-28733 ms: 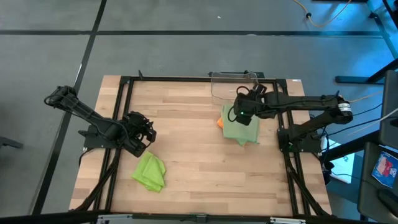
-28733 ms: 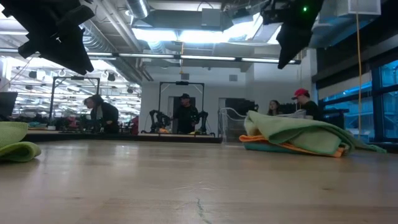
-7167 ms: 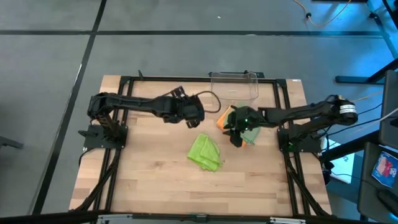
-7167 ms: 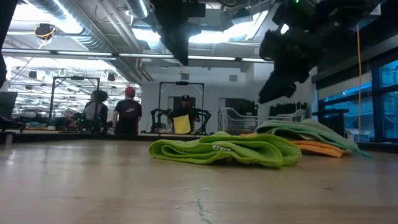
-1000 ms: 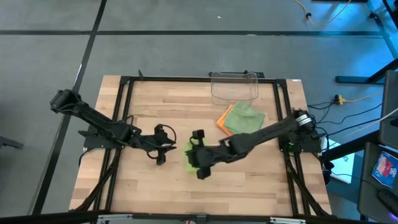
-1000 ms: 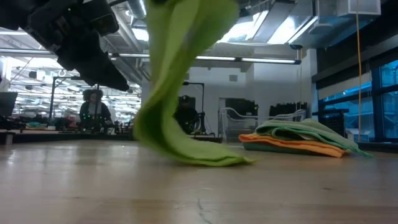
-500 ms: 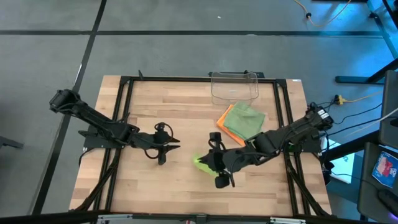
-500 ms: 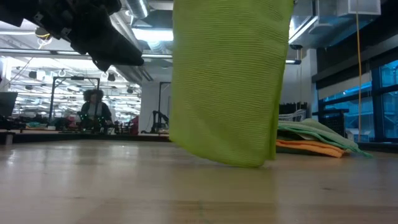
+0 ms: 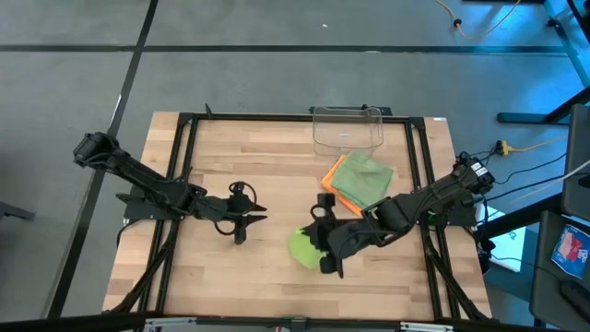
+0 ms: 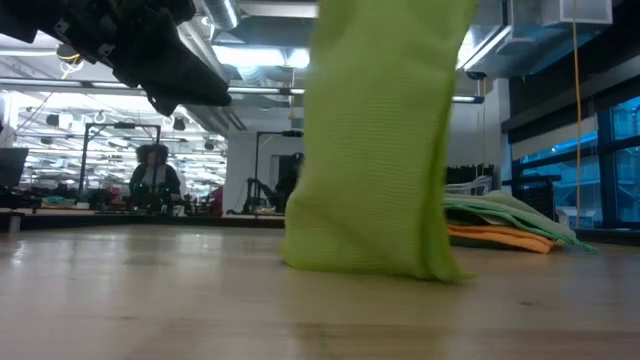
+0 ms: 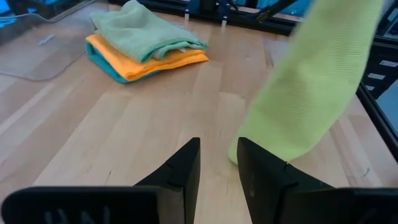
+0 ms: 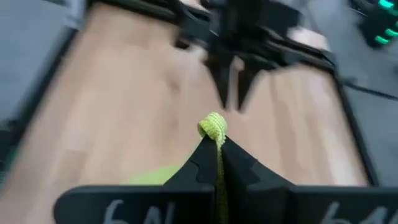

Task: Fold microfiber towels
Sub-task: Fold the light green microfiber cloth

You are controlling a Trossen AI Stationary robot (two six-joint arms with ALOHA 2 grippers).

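Right hand [image 12: 216, 142]: pinched shut on one edge of the lime green towel [image 10: 375, 150], a knot of cloth showing just above its fingertips. The towel hung straight down from this hand, its lowest edge smooth and just above the bench [image 9: 267, 277] directly beneath.

Left hand [image 11: 217, 163]: empty, fingers set at a narrow gap, facing the right hand across a stretch of bare bench; the hanging towel lay just ahead of its fingertips.

Step in hand, as judged: laying the lime towel out flat for folding. To do this well, the right hand would need to draw sideways while lowering, so the cloth unrolls onto the wood instead of collapsing into a heap. The left hand appears placed to take a free corner; a grip close to the edge would keep the fold square. Risk: the soft weave clings and doubles over on itself.

Other towels: a folded stack behind the right hand, well apart from it, sage green towel [image 11: 146, 28] on top, orange towel [image 11: 149, 61] beneath, teal towel [image 11: 106, 65] at the bottom.

Clear plastic bin [image 9: 348, 127]: beyond the stack, at the far bench edge.

Surface: pale wood planks within a black metal frame.

Room: open workshop with ceiling lights; a person [image 10: 152, 178] stood far behind the bench.
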